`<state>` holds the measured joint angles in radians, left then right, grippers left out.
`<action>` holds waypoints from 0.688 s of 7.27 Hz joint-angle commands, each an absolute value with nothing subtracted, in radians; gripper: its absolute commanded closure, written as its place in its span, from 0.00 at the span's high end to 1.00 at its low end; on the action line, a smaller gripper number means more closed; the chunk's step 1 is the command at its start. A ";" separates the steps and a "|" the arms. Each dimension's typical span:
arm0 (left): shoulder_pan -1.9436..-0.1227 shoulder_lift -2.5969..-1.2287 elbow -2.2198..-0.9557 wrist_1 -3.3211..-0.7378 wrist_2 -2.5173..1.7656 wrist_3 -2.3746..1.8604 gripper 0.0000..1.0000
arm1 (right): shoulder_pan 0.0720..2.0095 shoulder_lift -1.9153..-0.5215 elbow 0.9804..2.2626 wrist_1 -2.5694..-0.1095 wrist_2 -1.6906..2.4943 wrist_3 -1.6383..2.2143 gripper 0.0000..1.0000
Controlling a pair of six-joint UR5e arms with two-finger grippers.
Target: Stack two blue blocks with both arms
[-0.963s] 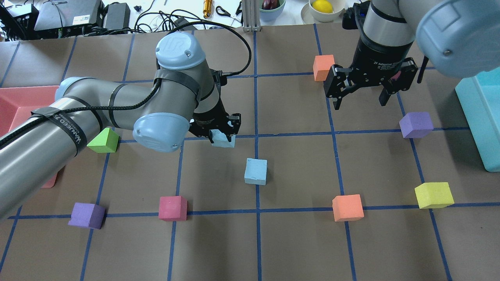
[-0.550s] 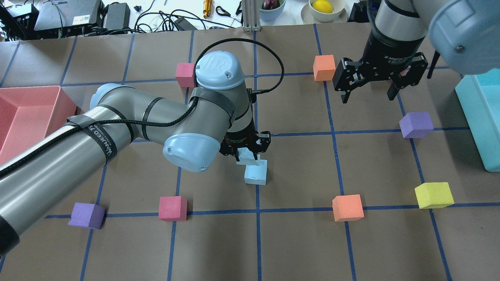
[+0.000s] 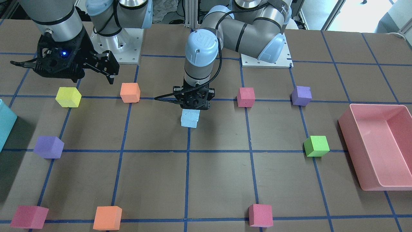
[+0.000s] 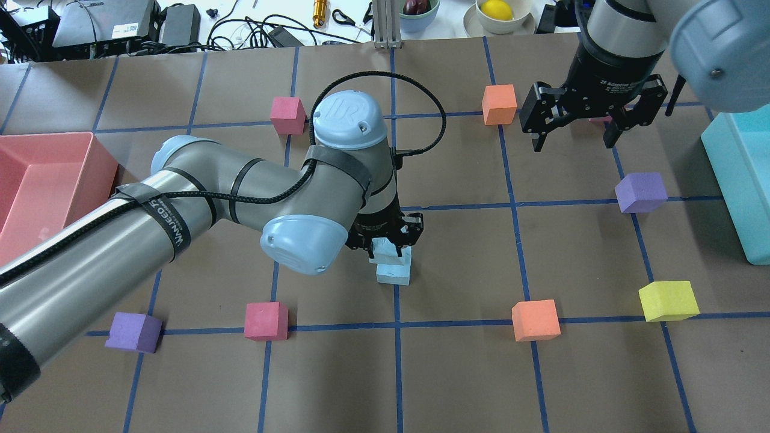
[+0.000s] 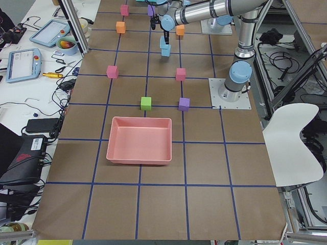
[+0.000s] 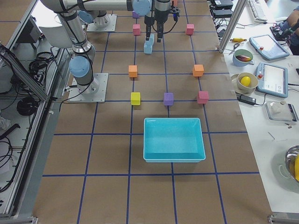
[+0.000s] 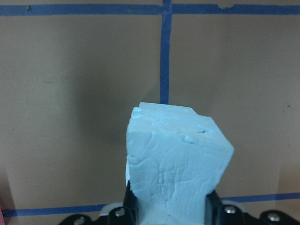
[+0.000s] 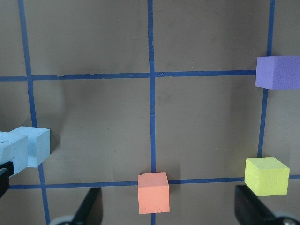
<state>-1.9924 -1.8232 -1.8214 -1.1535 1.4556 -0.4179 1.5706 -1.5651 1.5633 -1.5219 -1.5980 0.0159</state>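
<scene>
My left gripper [image 4: 388,239] is shut on a pale blue block [image 4: 384,252] and holds it directly over the second blue block [image 4: 394,273], which rests on the table's centre line. From the front the two [image 3: 190,118] read as one short column under the left gripper [image 3: 194,104]; I cannot tell whether they touch. The held block [image 7: 178,164] fills the left wrist view. My right gripper [image 4: 574,135] is open and empty, hovering at the far right; both blue blocks [image 8: 28,147] show at the left edge of its wrist view.
A pink bin [image 4: 36,180] stands at the left and a teal bin [image 4: 740,174] at the right. Nearby cubes: orange [image 4: 535,320], red [image 4: 266,320], purple [image 4: 640,192], yellow [image 4: 668,300], orange [image 4: 499,103], red [image 4: 287,114], green [image 3: 316,145].
My left arm has carried the blue block right and nearer, from beside the second blue block to directly over it. My right gripper has drawn back toward the far right, still open.
</scene>
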 commanded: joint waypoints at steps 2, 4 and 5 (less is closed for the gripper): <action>-1.999 -1.828 -1.836 -1.151 1.457 -0.428 0.25 | 1.568 -1.575 1.568 -1.516 -1.603 0.017 1.00; -2.000 -1.832 -1.845 -1.143 1.454 -0.431 0.46 | 1.566 -1.575 1.569 -1.516 -1.603 0.017 1.00; -2.002 -1.833 -1.848 -1.140 1.454 -0.431 0.83 | 1.566 -1.577 1.569 -1.516 -1.605 0.017 1.00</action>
<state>-2.0003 -1.8309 -1.8432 -1.1440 1.4548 -0.4302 1.5668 -1.5757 1.5688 -1.5157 -1.6033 0.0169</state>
